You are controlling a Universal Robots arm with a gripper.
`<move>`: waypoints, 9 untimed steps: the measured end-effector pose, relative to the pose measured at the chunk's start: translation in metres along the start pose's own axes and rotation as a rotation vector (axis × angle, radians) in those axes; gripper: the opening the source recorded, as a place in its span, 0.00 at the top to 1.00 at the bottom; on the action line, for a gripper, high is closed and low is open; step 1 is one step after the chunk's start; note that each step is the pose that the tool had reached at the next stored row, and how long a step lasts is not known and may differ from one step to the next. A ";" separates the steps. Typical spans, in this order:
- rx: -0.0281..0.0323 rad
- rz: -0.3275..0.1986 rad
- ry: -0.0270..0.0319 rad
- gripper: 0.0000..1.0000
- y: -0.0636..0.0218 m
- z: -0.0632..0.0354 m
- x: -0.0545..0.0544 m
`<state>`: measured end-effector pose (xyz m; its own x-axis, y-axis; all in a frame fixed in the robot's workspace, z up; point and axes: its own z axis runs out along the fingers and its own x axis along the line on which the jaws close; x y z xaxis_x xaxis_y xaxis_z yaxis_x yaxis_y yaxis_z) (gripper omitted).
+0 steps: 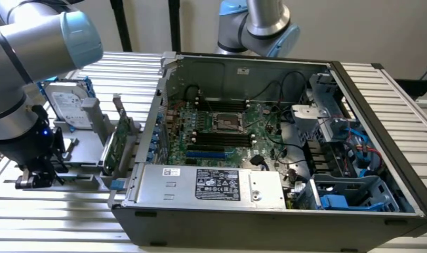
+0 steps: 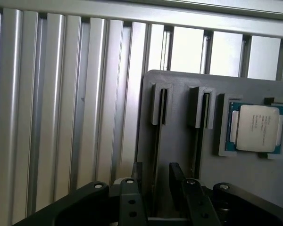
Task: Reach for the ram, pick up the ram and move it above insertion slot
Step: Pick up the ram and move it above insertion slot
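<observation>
The claw [image 2: 156, 170] hangs low over a grey holder [image 2: 179, 141] on the slatted bench [image 2: 61, 117], its two fingers [image 2: 177, 181] set narrowly apart with nothing gripped. Between them runs a thin dark strip standing on edge in one of the holder's grooves, caught at its far end by a notched post. This reads as the ram [image 2: 157, 136] seen edge-on, though its green board and chips cannot be made out from this angle. The fingers flank the strip without seeming to touch it. A second, similar groove lies just beside it, and a processor [image 2: 255, 128] sits in a recess further along the holder. The slot [image 1: 221, 138] is well apart, among the parallel black sockets on the board inside the open case [image 1: 270, 216], to the exterior view's right of the holder. By judgement, the ram should be light and stiff along its length, but thin and easily harmed: twisting could crack it, and the chips and contact edge are best spared. The soundest hold would be across the two flat faces near mid-length, on the part standing clear of the groove, with a modest squeeze. The board faces may be somewhat slick, so a square, centred grip matters, and any tilt could bind the stick in its posts.
</observation>
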<state>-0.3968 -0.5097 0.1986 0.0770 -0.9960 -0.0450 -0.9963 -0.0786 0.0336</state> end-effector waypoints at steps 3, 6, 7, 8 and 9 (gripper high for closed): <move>-0.0004 0.015 -0.0009 0.64 -0.0001 0.0007 0.000; 0.0008 0.036 -0.0027 0.64 -0.0002 0.0012 0.000; 0.0009 0.038 -0.0028 0.64 -0.0003 0.0013 0.000; 0.0010 0.039 -0.0030 0.64 -0.0003 0.0014 0.000; 0.0010 0.039 -0.0030 0.64 -0.0003 0.0015 0.000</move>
<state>-0.3966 -0.5094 0.1972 0.0381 -0.9982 -0.0467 -0.9986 -0.0397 0.0343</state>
